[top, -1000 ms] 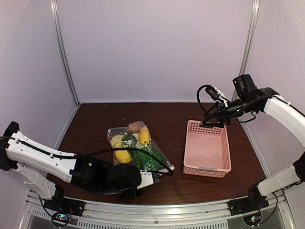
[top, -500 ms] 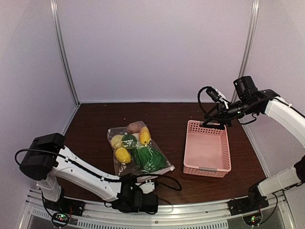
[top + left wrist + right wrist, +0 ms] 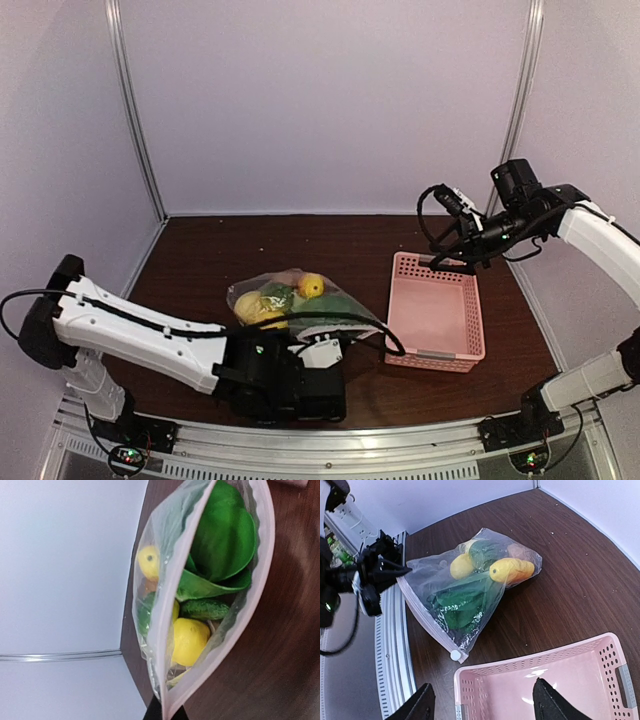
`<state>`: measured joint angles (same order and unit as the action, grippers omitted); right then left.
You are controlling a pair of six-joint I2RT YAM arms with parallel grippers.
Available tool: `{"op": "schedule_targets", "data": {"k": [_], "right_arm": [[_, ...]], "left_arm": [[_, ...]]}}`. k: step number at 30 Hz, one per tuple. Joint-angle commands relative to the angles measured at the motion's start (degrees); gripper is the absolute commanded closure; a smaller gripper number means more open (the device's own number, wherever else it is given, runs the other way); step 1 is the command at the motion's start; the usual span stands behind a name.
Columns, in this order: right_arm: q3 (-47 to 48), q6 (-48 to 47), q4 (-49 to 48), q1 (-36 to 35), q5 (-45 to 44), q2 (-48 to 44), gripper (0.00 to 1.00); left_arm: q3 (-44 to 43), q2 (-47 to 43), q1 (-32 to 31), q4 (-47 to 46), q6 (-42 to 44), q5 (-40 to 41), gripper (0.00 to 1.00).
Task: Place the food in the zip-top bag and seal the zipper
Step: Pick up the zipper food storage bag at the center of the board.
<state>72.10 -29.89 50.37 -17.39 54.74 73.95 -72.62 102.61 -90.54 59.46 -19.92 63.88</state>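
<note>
Pale lilac walls point(image 3: 320, 100) close in a dark brown wooden table point(image 3: 200, 250), with thin metal posts in the back corners.

Near the middle of the table lies the clear bag point(image 3: 300, 305). All the food I can see is inside it: yellow lemons point(image 3: 189, 640), broad green leaves point(image 3: 222, 535) and a small bumpy green vegetable point(image 3: 205, 609).

My left pincer point(image 3: 163, 714) is clenched on one end of the bag's mouth, at the edge nearest my bases. I judge that this grip keeps the floppy plastic taut and anchored so the mouth can be drawn shut. From that wrist, the two pale lips of the zipper point(image 3: 182, 575) bow apart and the food shows between them, so the seal looks not yet made. The small white slider point(image 3: 455, 655) sits at the opposite end of the mouth, just beside the pink basket point(image 3: 432, 352).

My right pincer point(image 3: 482, 702) is released, fingers spread wide, and holds nothing. It hangs above the far rim of the basket, well apart from the bag. Probably its next job is the slider.
</note>
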Motion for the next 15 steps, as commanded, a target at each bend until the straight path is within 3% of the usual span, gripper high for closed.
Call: {"op": "schedule_targets", "data": {"k": [1,4,7,11,15], "right_arm": [[6.8,-11.2,11.9,-0.4,2.9,-1.1,0.33],[9.8,-16.7,17.4,-0.5,4.6,-1.2,0.33],[9.8,-17.2,16.6,-0.6,6.2,-2.2,0.33],[8.4,-16.3,14.4,-2.5,8.6,-1.9,0.33],[8.6,-20.4,19.1,-5.7,9.3,0.2,0.34]], "left_arm": [[-9.6,-10.9,1.7,-7.0,13.6,-9.1,1.00],[-14.3,-13.1,2.2,-7.6,17.4,-12.6,1.00],[-18.1,-14.1,2.4,-6.9,19.1,-15.0,1.00],[-17.7,-15.9,4.1,-8.6,19.2,-19.1,1.00],[-18.0,-17.3,6.7,-10.4,15.8,-22.4,1.00]]}}
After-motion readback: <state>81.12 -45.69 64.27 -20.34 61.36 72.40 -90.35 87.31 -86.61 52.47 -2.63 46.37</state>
